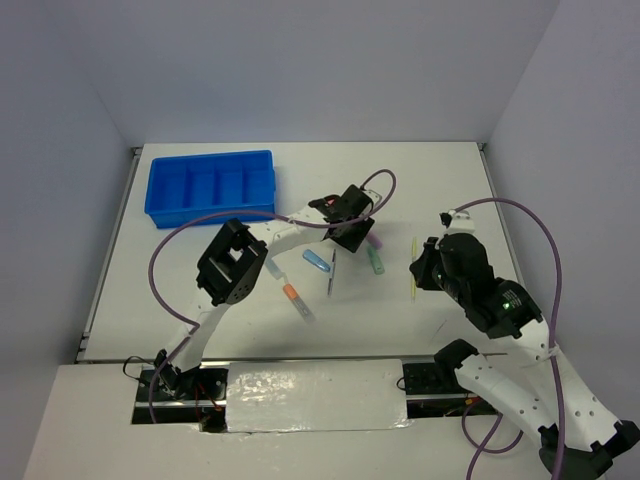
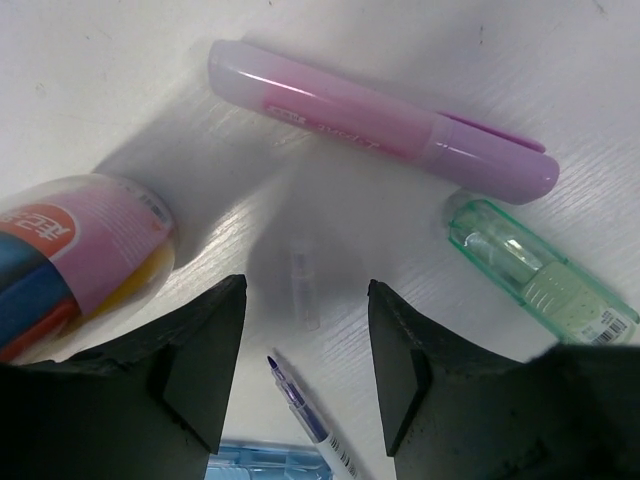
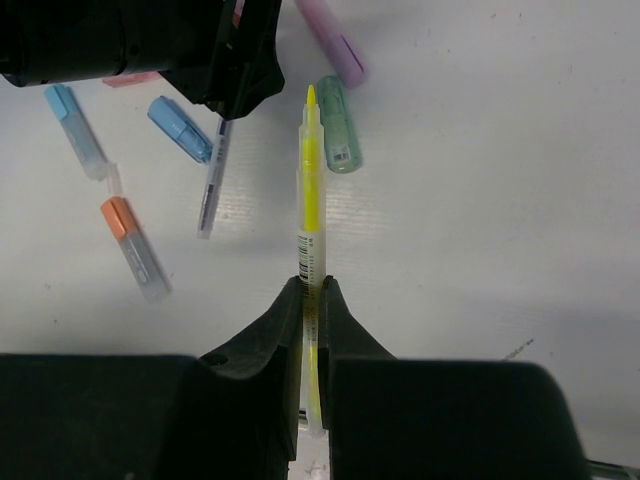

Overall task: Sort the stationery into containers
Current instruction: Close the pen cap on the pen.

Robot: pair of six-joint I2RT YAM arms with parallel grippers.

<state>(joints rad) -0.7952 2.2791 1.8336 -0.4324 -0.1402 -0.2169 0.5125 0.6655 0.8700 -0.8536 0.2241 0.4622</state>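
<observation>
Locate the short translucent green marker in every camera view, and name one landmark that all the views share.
Top external: the short translucent green marker lies just right of the picture's centre.
Left wrist: it lies at the right edge, partly cut off.
Right wrist: it lies at top centre, just right of the thin yellow pen.
Shared landmark: the pale pink marker near one end of it.

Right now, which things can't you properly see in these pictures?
Top view: the left gripper covers whatever lies beneath it.
Left wrist view: the pink-capped cylinder runs off the left edge; a blue item is cut by the bottom edge.
Right wrist view: the right gripper hides the rear end of the yellow pen.
</observation>
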